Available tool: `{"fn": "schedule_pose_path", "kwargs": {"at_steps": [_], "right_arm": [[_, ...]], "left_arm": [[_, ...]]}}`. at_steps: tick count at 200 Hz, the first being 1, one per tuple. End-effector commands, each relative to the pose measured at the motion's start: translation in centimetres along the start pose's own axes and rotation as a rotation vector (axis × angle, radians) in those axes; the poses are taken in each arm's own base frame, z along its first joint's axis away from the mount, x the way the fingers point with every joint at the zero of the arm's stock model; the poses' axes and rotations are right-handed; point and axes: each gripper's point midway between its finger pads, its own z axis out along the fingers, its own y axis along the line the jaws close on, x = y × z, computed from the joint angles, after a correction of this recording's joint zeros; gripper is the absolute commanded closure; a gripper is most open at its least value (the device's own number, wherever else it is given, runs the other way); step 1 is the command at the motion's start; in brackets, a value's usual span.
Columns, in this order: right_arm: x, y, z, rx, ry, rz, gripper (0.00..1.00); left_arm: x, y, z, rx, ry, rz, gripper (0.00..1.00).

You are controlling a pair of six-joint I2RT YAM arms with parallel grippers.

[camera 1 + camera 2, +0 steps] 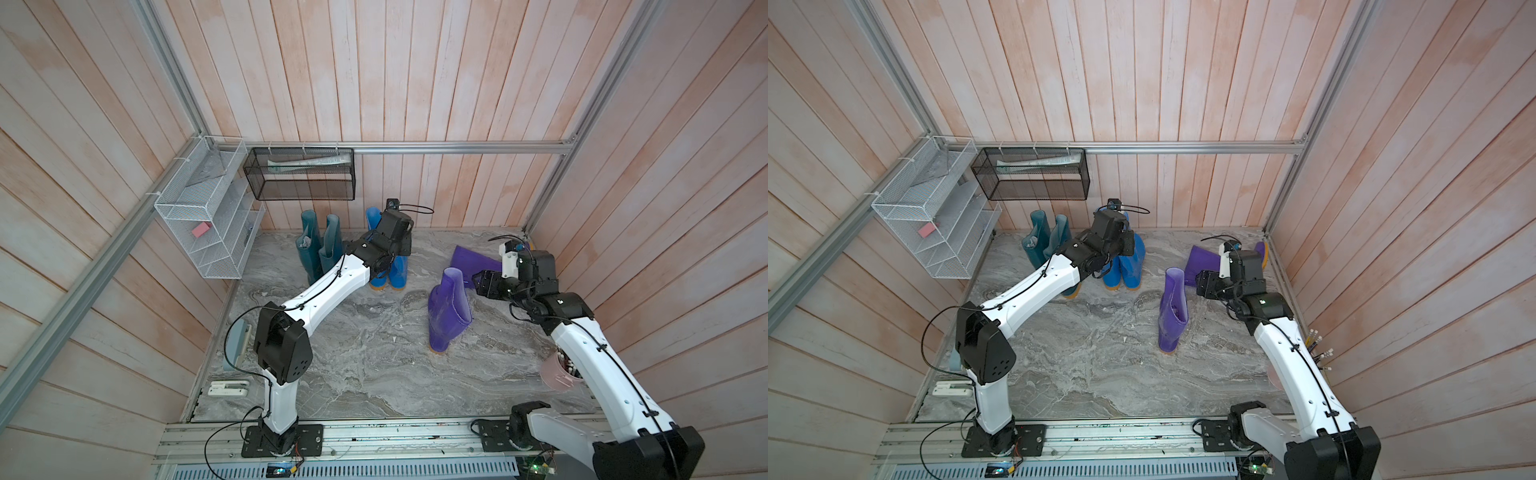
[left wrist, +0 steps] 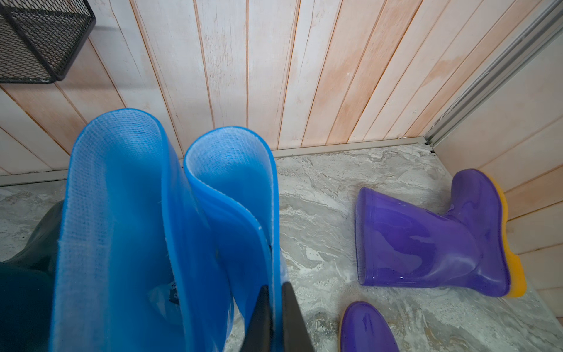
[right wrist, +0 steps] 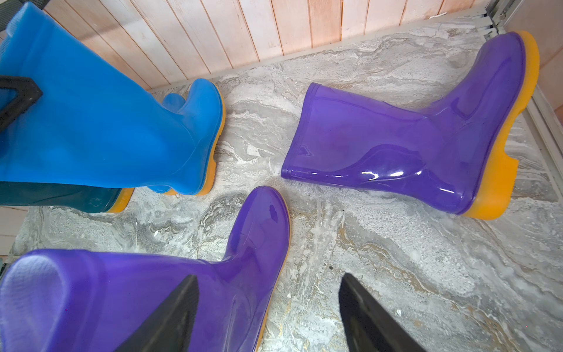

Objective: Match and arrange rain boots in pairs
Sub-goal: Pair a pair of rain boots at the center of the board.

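**A mock mudroom inside a robot cell**

You are looking into a staged entryway corner, built for testing. Plank walls [image 1: 415,83] are standing behind an aluminium frame [image 1: 457,147]. A marble-look floor [image 1: 374,374] is lying between them. Wire baskets [image 1: 299,183] are hanging near the corner, and boots [image 1: 309,249] are standing by the back wall. Two arms [image 1: 328,286] are sitting bolted to a slotted track [image 1: 395,436].

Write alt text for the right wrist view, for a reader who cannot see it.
The open right gripper hovers beside an upright purple boot on a grey marbled floor. Beyond, a second purple boot lies on its side near the corner, and a blue boot stands by the wooden wall.
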Motion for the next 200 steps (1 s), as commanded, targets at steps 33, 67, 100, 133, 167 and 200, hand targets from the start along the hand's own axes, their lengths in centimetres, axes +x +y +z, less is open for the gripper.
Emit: {"fn": "schedule_pose_path", "kwargs": {"at_steps": [33,67,100,133,167,200], "right_arm": [[0.3,0.0,-0.1,-0.009,0.006,0.010,0.26],[0.1,0.1,-0.3,-0.009,0.002,0.009,0.26],[0.0,0.2,-0.6,-0.012,0.001,0.007,0.25],[-0.6,0.8,-1.4,-0.036,-0.004,0.004,0.25],[-1.6,2.2,-3.2,-0.069,-0.007,-0.009,0.23],[-2.4,4.6,-4.9,-0.112,-0.015,-0.033,0.22]], "left_arm": [[-4.8,-0.9,-3.1,0.057,-0.137,-0.058,0.78],[-5.0,-1.2,-3.0,0.070,-0.144,-0.059,0.60],[-5.5,-1.2,-3.6,0.078,-0.157,-0.060,0.55],[-6.3,-1.3,-5.1,0.091,-0.176,-0.058,0.51],[-6.4,-1.8,-7.1,0.095,-0.173,-0.029,0.51],[-5.2,-2.7,-8.9,0.085,-0.138,0.016,0.50]]}}
